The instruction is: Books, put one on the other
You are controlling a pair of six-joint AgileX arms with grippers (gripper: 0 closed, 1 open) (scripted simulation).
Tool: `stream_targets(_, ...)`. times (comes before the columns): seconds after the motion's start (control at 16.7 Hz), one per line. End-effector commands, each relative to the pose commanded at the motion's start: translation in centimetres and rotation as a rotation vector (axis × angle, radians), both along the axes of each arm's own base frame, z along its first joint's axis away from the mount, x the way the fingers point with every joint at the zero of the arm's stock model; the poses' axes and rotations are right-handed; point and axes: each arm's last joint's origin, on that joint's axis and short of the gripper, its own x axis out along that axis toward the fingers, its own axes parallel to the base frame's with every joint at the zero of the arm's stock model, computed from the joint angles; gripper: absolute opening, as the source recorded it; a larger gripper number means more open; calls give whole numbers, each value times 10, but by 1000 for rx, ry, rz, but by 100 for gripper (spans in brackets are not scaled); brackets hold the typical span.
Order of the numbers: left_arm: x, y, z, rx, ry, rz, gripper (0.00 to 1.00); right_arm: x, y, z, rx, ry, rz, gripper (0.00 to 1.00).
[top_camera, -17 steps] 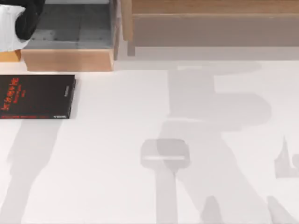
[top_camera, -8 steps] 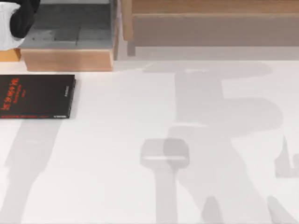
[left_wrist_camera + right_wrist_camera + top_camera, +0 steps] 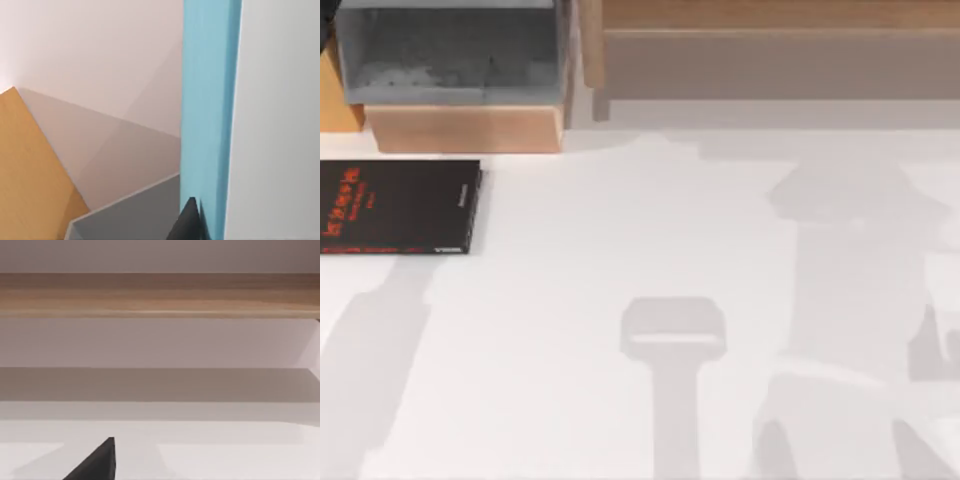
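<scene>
Left arm has cleared out of the top view's upper-left corner since a second ago — grey bin [image 3: 450, 50] now uncovered. Left end effector [image 3: 192, 220] holds the light blue book [image 3: 207, 115], smooth cover, white page edge. Black book [image 3: 395, 207], flat, red lettering, lies on the white tabletop [image 3: 670, 230] at left — stacking pending. Right end effector [image 3: 97, 460]: empty.

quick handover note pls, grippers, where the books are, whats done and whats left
Left gripper: a dark fingertip lies against the light blue book, seen edge-on up close; it looks held, though the grip itself is hidden.
Right gripper: a dark fingertip over the bare white table, carrying nothing.
Black book: flat at the table's left edge, nothing on it.
Done: no stack yet.
Left: get one book onto the other.
</scene>
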Motion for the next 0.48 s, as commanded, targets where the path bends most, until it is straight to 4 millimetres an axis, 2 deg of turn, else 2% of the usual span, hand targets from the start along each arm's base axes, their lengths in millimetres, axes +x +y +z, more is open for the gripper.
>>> stream_targets(0.12,-25,6,3,150,-18,-8,0,0,0,0,0,0,0,100)
stream_targets(0.24,-47,14,-6,310,-13,-11,0,0,0,0,0,0,0,100)
stream_targets(0.48,-79,29,-50,641,59,-29,0,0,0,0,0,0,0,100)
